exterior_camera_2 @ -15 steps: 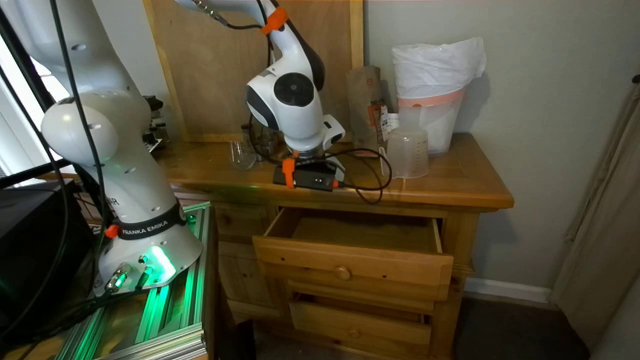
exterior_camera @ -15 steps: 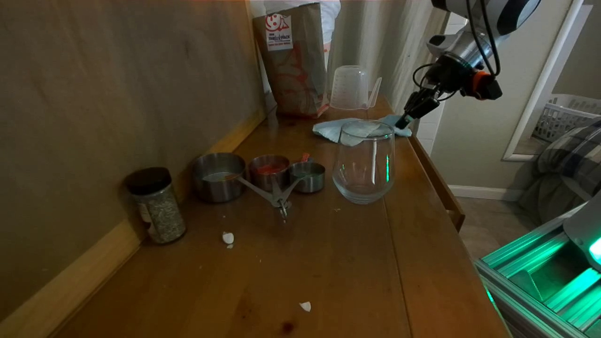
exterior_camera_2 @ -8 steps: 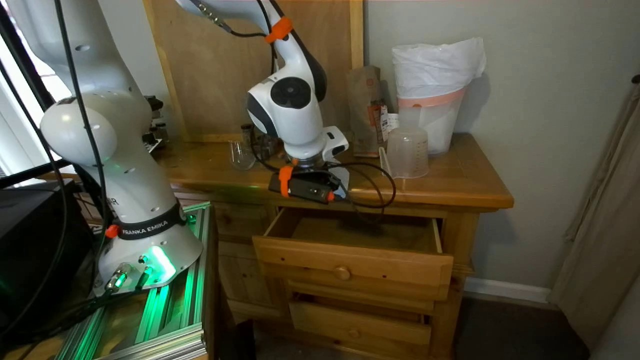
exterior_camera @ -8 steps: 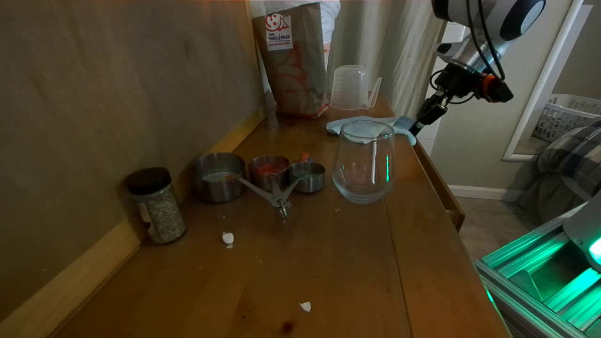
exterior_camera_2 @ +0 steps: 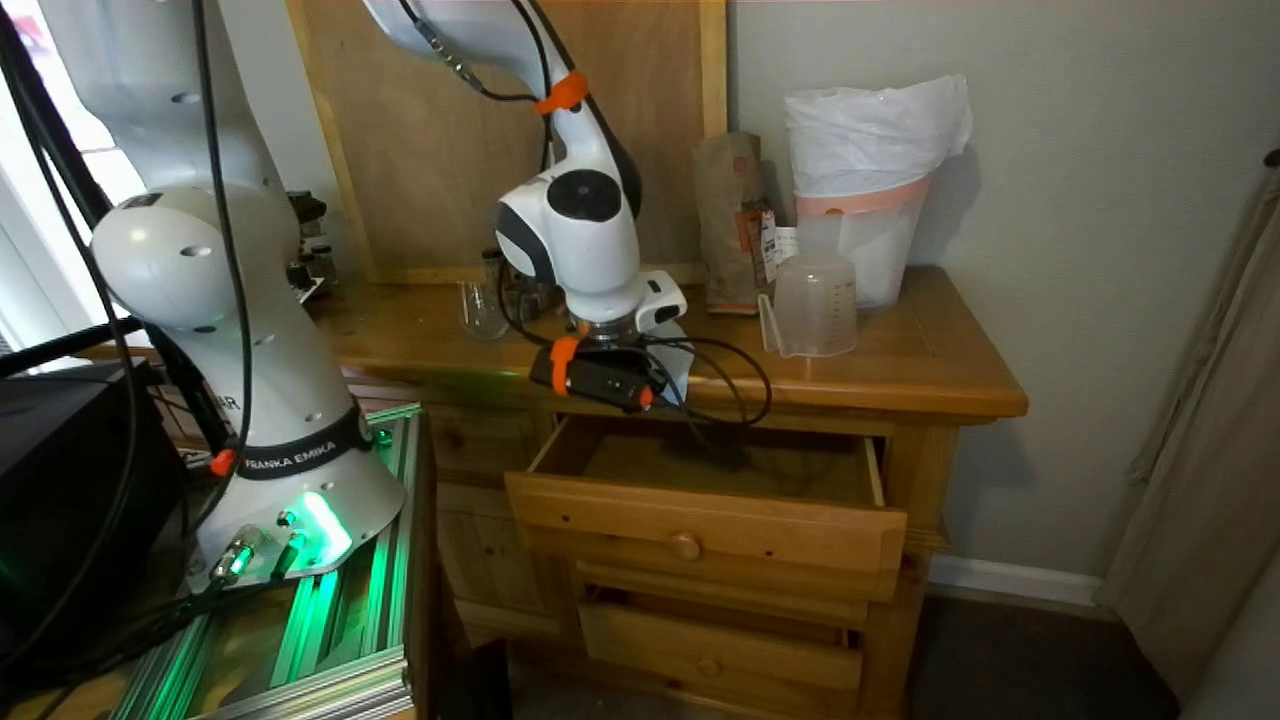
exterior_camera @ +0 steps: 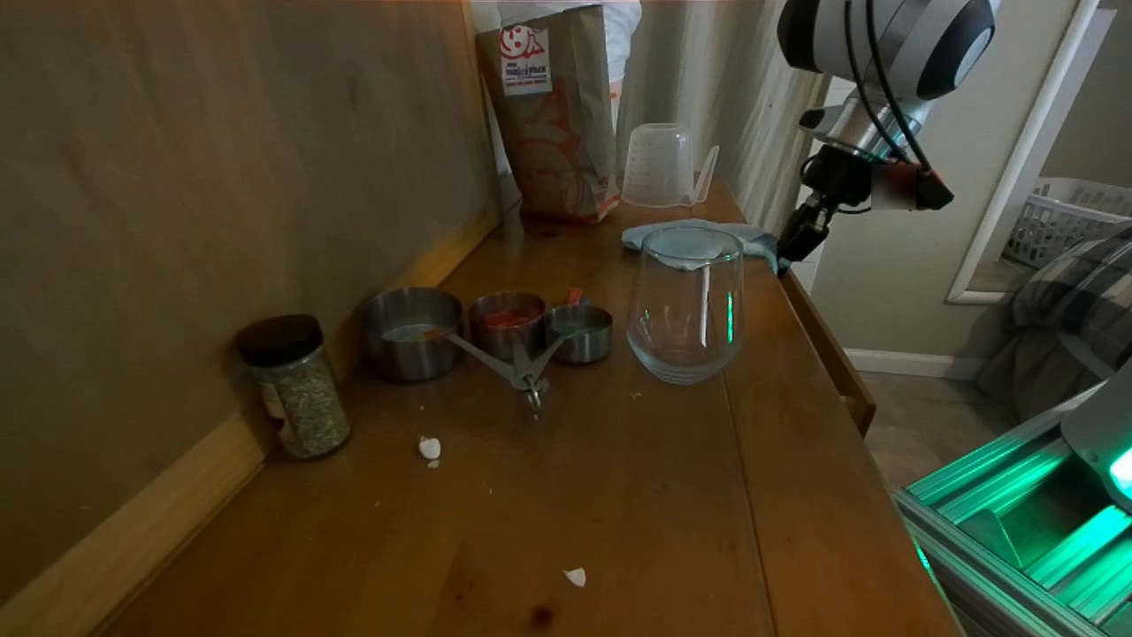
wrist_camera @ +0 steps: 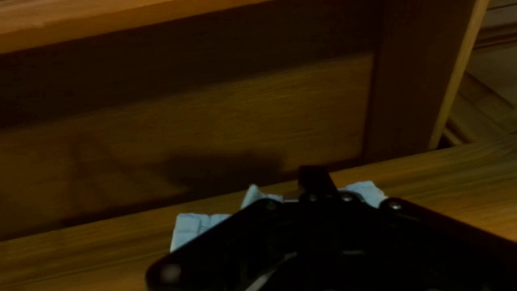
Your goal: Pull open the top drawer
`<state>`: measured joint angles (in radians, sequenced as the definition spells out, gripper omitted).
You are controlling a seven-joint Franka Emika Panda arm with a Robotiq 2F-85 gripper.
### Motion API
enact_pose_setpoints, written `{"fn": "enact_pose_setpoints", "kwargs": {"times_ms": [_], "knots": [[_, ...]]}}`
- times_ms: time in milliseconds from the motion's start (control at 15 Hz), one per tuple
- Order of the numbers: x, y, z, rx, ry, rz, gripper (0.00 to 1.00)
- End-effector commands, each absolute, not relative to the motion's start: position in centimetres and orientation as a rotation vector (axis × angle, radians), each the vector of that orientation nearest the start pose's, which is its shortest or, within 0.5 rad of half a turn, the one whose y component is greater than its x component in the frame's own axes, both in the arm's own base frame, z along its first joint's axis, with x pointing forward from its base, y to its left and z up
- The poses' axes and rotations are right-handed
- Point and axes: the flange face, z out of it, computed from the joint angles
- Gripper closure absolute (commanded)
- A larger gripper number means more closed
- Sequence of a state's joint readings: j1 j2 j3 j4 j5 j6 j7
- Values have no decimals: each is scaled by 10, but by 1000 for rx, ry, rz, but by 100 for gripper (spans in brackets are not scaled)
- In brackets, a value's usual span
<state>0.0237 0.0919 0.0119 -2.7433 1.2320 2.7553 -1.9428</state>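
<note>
"One gripper [exterior_camera: 783, 264] at the edge of the counter [exterior_camera: 610, 478]; fingers [wrist_camera: 315, 180] closed, apparently pinching the blue cloth [exterior_camera: 756, 239]."

"Top drawer [exterior_camera_2: 700, 510]?"

"Already out, below and outward of the fingers, long axis along the counter. Pull looks done."

"Next move?"

"If the cloth goes in: outward, then down, short of the drawer front [exterior_camera_2: 790, 535]."

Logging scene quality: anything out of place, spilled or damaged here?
Yes. Small, irregular white fragments lie scattered on the brown wooden tabletop, like stray debris; can't tell what they are. Also, the lower brown wooden drawer is ajar, though the task only concerns the top brown wooden drawer.
</note>
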Motion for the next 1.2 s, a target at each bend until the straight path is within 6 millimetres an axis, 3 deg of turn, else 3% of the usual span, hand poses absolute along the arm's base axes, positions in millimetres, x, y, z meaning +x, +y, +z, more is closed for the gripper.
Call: {"fn": "enact_pose_setpoints", "kwargs": {"times_ms": [0, 67, 133, 267, 533, 733, 933, 1000, 1067, 1133], "knots": [[367, -36, 185, -2669, -1134, -384, 99], [369, -43, 186, -2685, -1151, -371, 99], [371, -49, 188, -2689, -1170, -365, 74], [372, -62, 199, -2708, -1212, -370, 71], [379, -82, 231, -2721, -1308, -427, 43], [384, -82, 260, -2638, -1406, -498, 23], [379, -69, 281, -2494, -1435, -550, 2], [378, -67, 285, -2447, -1435, -558, 0], [375, -65, 289, -2400, -1431, -562, 6], [375, -59, 288, -2371, -1416, -559, 22]]}}
